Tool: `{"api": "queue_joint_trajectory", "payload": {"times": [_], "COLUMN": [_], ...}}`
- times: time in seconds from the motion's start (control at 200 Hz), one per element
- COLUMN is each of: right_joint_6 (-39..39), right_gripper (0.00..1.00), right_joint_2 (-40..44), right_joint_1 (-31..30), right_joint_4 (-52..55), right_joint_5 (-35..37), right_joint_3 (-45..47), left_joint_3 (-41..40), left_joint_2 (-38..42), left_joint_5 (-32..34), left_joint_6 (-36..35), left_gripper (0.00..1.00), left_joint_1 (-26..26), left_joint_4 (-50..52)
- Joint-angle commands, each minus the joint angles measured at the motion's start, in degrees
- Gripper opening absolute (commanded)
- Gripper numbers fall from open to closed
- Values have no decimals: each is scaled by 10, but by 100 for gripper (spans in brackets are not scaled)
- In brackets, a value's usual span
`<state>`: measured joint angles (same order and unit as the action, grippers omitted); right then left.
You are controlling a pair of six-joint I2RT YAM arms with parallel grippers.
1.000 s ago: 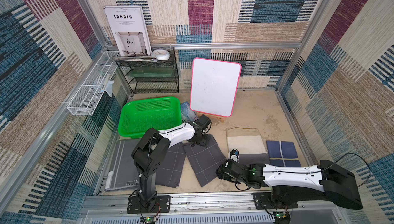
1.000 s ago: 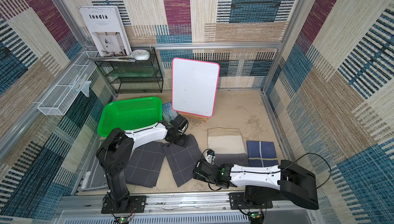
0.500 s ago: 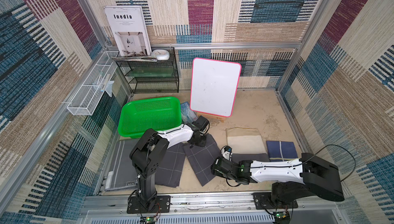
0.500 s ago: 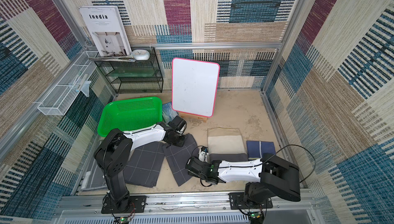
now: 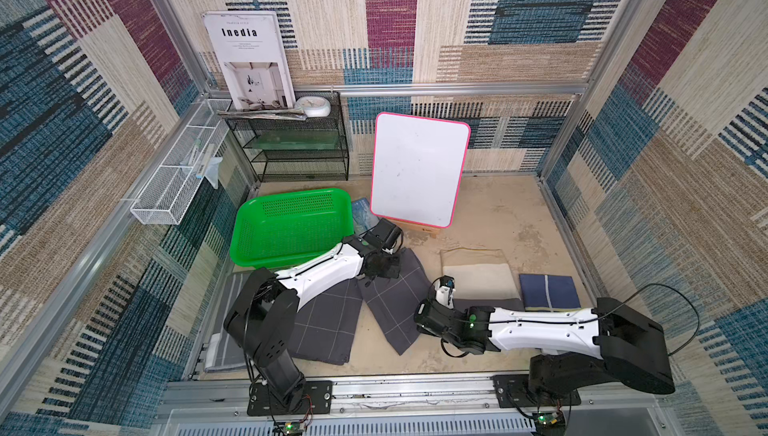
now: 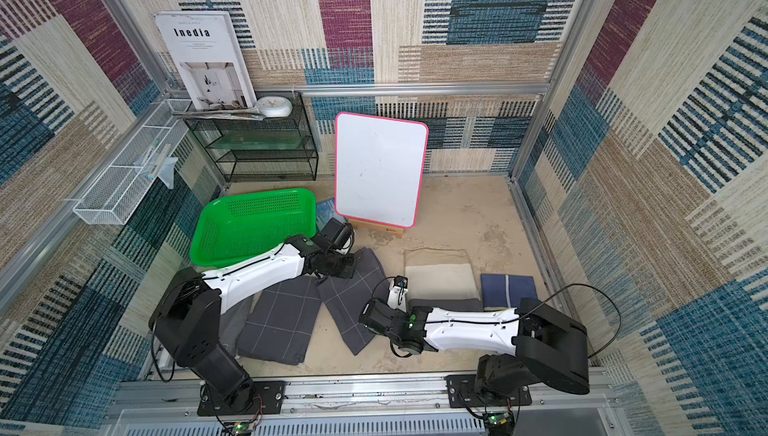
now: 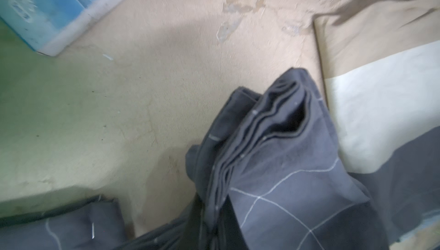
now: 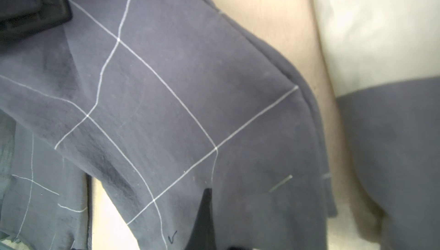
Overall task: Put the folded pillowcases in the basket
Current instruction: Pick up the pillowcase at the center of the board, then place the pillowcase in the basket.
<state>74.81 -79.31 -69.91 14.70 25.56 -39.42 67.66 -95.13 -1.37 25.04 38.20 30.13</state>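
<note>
Cloth in play: the folded pillowcase point(image 5: 395, 303), dark grey with thin white grid lines, lies slantwise on the sandy floor point(image 5: 498, 214) between the two arms; it is outside the basket, just beside that basket's near right corner.
Basket: the bright green basket point(image 5: 286, 228) sits at the left of the pen with nothing in it; both top views show its perforated bottom bare point(image 6: 253, 228).
Left arm: the left gripper point(image 5: 384, 267) is pressed together on the pillowcase's far end; its wrist camera shows the folded layers point(image 7: 273, 127) bunched and fanned close to the lens.
Right arm: the right gripper point(image 5: 420, 319) is pinched on the pillowcase's near edge; in its wrist view the gridded cloth point(image 8: 190, 94) fills most of the frame, and the pincer's tips are mostly hidden by it.
Neighbours: a second grey checked cloth point(image 5: 328, 322) lies flat just left of the pillowcase, partly under the left arm; a beige-and-cream cloth point(image 5: 478, 272) and a navy cloth point(image 5: 548, 292) lie to the right.
Backdrop: a pink-rimmed whiteboard point(image 5: 419, 168) stands behind; a blue box point(image 5: 362, 211) sits between it and the basket; a black wire shelf point(image 5: 299, 151) fills the rear left corner; a white wire rack point(image 5: 174, 189) hangs on the left wall.
</note>
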Motion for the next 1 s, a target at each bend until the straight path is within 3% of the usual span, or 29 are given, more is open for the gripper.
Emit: {"api": "queue_joint_trajectory", "payload": {"times": [0.0, 0.27, 0.456, 0.671, 0.992], "right_joint_6": [-46, -210, -332, -477, -529], "right_gripper": [0, 0, 0, 0, 0], "right_joint_2": [9, 4, -55, -210, -500], "right_joint_1": [2, 25, 44, 76, 110], "right_joint_4": [34, 37, -13, -32, 61], "right_joint_5": [42, 100, 99, 45, -63], "right_joint_3": [-33, -164, -272, -479, -877], "left_joint_3": [4, 46, 88, 115, 99], "left_joint_2": [34, 137, 182, 202, 174], "left_joint_5": [22, 131, 189, 196, 194], "left_joint_6": [8, -16, -20, -10, 24], "left_gripper": [0, 0, 0, 0, 0], "left_joint_1": [0, -8, -67, -160, -301], "left_joint_4": [20, 83, 127, 128, 81]}}
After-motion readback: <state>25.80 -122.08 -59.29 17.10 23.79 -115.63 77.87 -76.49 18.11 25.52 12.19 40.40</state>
